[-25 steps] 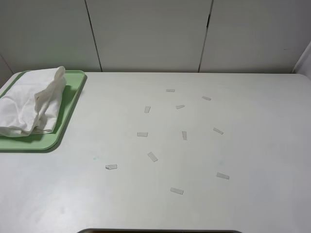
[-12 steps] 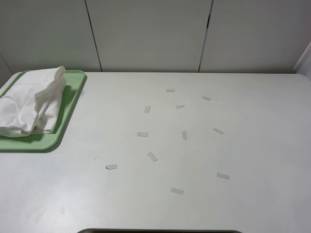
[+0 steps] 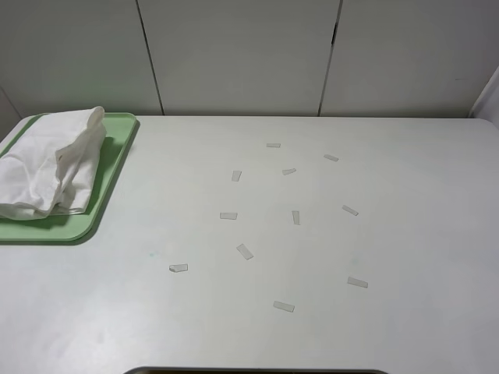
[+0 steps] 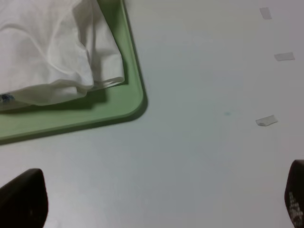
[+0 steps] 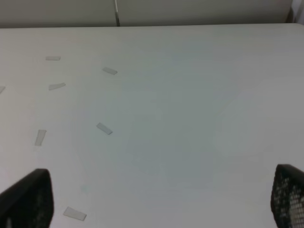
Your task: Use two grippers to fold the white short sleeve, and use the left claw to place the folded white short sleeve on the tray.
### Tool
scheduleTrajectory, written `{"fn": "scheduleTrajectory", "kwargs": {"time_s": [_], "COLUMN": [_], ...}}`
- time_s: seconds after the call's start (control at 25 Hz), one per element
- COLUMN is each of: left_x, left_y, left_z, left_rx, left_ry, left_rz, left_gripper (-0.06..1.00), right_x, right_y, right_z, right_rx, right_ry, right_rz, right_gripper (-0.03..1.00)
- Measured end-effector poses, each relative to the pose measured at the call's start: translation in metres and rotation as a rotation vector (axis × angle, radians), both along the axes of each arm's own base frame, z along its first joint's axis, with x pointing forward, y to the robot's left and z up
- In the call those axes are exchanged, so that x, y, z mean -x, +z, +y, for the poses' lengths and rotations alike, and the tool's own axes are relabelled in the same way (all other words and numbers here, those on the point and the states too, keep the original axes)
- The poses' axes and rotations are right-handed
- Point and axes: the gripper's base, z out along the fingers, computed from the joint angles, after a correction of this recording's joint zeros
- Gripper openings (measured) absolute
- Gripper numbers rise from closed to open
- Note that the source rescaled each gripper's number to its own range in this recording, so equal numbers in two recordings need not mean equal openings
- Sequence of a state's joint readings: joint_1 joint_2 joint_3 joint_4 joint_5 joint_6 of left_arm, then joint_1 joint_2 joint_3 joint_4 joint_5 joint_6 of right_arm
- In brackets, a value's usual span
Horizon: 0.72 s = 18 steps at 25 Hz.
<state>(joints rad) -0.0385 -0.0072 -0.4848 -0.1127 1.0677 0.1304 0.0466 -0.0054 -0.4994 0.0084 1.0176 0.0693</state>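
Note:
The white short sleeve (image 3: 48,165) lies folded and bunched on the pale-green tray (image 3: 81,224) at the table's far left. The left wrist view shows the same shirt (image 4: 52,52) resting on the tray (image 4: 128,76), with a bit of blue print at its edge. My left gripper (image 4: 156,199) is open above bare table, clear of the tray, its fingertips (image 4: 23,197) wide apart. My right gripper (image 5: 156,199) is open over the table with nothing between its fingertips (image 5: 28,199). Neither arm appears in the exterior high view.
Several small paper scraps (image 3: 245,251) are scattered over the middle and right of the white table (image 3: 405,234). More scraps (image 5: 104,128) show in the right wrist view. A panelled wall (image 3: 242,54) runs behind the table.

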Motion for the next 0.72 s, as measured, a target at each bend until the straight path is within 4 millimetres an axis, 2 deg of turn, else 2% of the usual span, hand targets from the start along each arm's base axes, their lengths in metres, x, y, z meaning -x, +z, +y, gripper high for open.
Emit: {"fn": "scheduleTrajectory", "kwargs": {"time_s": [0.72], "left_x": [-0.0001], "left_y": [-0.0001], "left_z": [0.0008], "left_rx": [-0.018], "left_ry": [-0.002], "left_rz": [-0.002], "left_gripper": [1.0], "right_x": [0.0], "right_y": [0.0], "right_z": [0.0], "right_rx": [0.0], "right_ry": [0.0], "right_rz": [0.0], "right_gripper": [1.0]}}
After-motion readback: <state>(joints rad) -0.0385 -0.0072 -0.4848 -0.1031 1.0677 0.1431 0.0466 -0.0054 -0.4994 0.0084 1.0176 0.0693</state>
